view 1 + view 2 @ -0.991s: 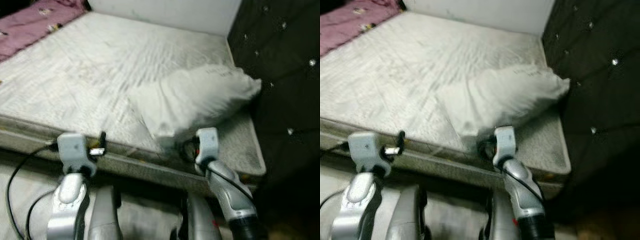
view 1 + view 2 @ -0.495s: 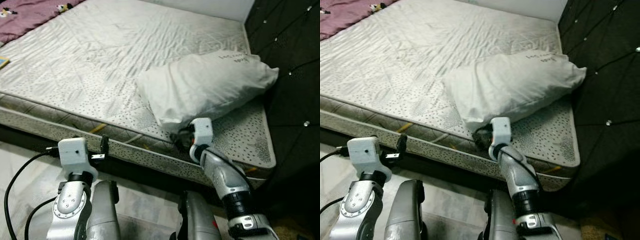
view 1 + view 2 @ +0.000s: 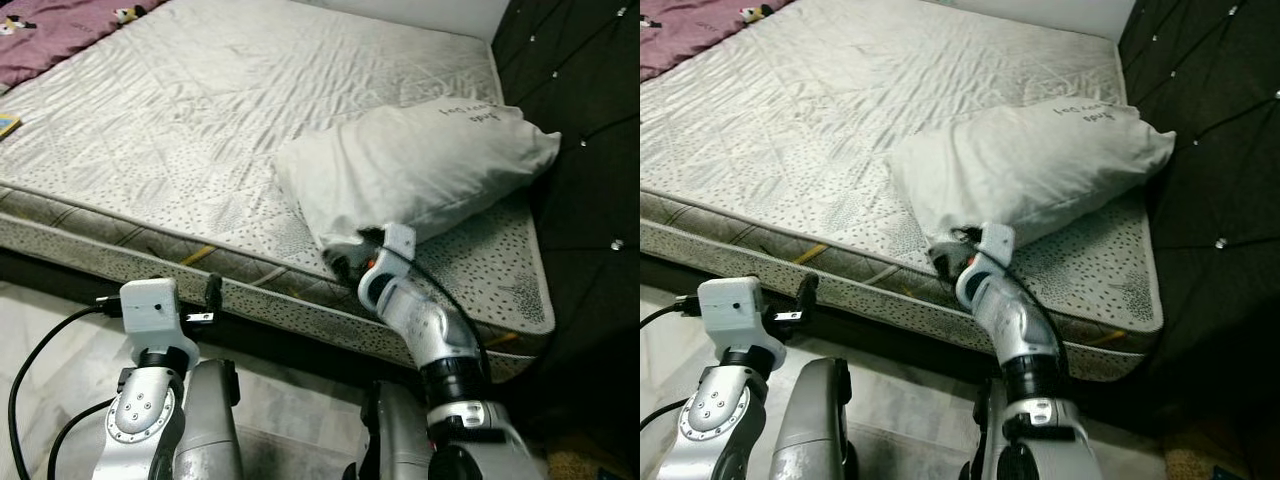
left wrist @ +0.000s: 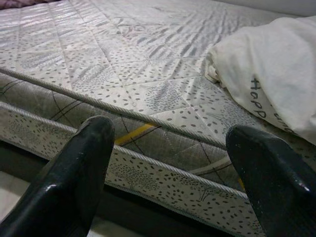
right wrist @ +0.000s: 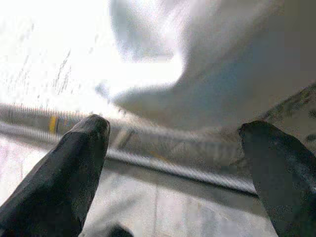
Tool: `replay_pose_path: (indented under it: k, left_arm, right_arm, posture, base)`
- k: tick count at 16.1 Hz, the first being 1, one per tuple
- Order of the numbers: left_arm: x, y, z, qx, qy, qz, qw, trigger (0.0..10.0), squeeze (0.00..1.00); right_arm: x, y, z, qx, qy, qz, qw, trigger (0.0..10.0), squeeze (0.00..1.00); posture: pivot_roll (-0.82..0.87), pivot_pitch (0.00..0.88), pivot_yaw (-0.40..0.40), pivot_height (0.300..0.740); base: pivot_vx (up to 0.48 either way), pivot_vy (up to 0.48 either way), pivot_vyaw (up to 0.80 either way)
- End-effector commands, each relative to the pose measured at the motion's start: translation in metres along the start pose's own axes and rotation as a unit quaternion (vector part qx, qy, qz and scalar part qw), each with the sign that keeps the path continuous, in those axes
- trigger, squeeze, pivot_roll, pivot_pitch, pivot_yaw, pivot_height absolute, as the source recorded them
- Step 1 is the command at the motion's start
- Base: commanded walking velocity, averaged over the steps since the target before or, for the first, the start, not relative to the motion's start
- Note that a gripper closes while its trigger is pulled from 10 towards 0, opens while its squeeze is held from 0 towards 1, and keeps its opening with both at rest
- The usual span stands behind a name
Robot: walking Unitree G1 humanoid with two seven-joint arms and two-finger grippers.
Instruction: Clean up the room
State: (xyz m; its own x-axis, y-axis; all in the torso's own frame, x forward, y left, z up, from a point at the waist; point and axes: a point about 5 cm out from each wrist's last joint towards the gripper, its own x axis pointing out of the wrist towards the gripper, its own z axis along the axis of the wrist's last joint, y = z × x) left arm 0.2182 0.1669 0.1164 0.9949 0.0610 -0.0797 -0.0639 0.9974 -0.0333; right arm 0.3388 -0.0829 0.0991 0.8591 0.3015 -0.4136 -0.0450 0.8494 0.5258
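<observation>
A white pillow (image 3: 420, 170) lies on the bare grey mattress (image 3: 200, 120) near the dark headboard, with small writing on its far end. My right gripper (image 3: 340, 258) is at the pillow's near corner by the mattress edge, and the right wrist view shows its fingers (image 5: 74, 168) open with the pillow (image 5: 222, 74) just beyond them. My left gripper (image 3: 212, 295) hovers in front of the mattress side, its fingers (image 4: 84, 168) open and holding nothing, with the pillow (image 4: 271, 74) off to one side.
A dark tufted headboard (image 3: 580, 90) rises on the right. A purple cloth (image 3: 50, 30) with small items lies at the mattress's far left. Pale floor (image 3: 40, 330) runs below the bed's edge, where a black cable (image 3: 30, 370) hangs from my left arm.
My right arm has reached forward, bringing its gripper up against the pillow's near corner. The view steadied after an earlier blurred shift. The left arm has barely moved.
</observation>
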Motion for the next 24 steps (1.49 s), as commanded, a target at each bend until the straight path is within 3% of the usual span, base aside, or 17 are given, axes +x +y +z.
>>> replay_pose_path:
  k: [1,4,5,11,14,18,19,20,24]
  left_arm:
    - [-0.002,-0.001,0.002,0.002,-0.001,0.001,1.0,10.0,0.0]
    - [0.0,-0.002,0.004,-0.002,-0.003,-0.002,1.0,10.0,0.0]
    - [0.0,-0.003,0.004,-0.002,-0.003,-0.002,1.0,10.0,0.0]
    - [-0.013,-0.002,0.005,-0.011,0.003,0.021,1.0,10.0,0.0]
    - [-0.017,-0.002,0.005,-0.01,0.009,0.022,1.0,10.0,0.0]
    - [-0.02,-0.003,0.005,-0.01,0.016,0.022,1.0,10.0,0.0]
    - [-0.02,-0.004,0.006,-0.011,0.017,0.02,1.0,10.0,0.0]
    - [-0.02,-0.004,0.006,-0.011,0.017,0.02,1.0,10.0,0.0]
    - [-0.02,-0.005,0.007,-0.011,0.02,0.018,1.0,10.0,0.0]
  right_arm:
    - [0.004,0.012,0.014,0.03,-0.041,0.007,0.999,10.0,0.0]
    - [0.01,0.024,0.031,0.009,-0.117,0.014,0.993,10.0,0.0]
    - [0.012,0.028,0.031,0.026,-0.121,0.014,0.992,10.0,0.0]
    - [0.025,0.062,0.004,-0.015,-0.093,0.011,0.996,10.0,0.0]
    - [0.026,0.068,0.013,-0.061,-0.126,-0.006,0.99,10.0,0.0]
    - [0.029,0.08,0.014,-0.051,-0.12,-0.002,0.991,10.0,0.0]
    - [0.029,0.088,0.013,-0.034,-0.12,0.009,0.992,4.6,0.0]
    - [0.028,0.097,0.013,-0.018,-0.123,0.025,0.992,0.0,0.0]
    - [0.028,0.125,0.016,0.007,-0.119,0.05,0.992,0.0,0.0]
  posture:
    - [0.21,0.106,-0.091,0.554]
    - [0.22,0.103,-0.091,0.554]
    - [0.22,0.106,-0.089,0.554]
    - [0.27,0.166,-0.119,0.554]
    - [0.27,0.183,-0.116,0.554]
    - [0.27,0.203,-0.108,0.554]
    - [0.27,0.205,-0.108,0.554]
    - [0.27,0.208,-0.107,0.554]
    - [0.28,0.215,-0.11,0.554]
  base:
    - [0.0,0.0,0.0]
    - [0.0,0.0,0.0]
    - [0.0,0.0,0.0]
    - [0.0,0.0,0.0]
    - [0.0,0.0,0.0]
    - [0.0,0.0,0.0]
    - [0.0,0.0,0.0]
    - [0.0,0.0,0.0]
    - [0.0,0.0,0.0]
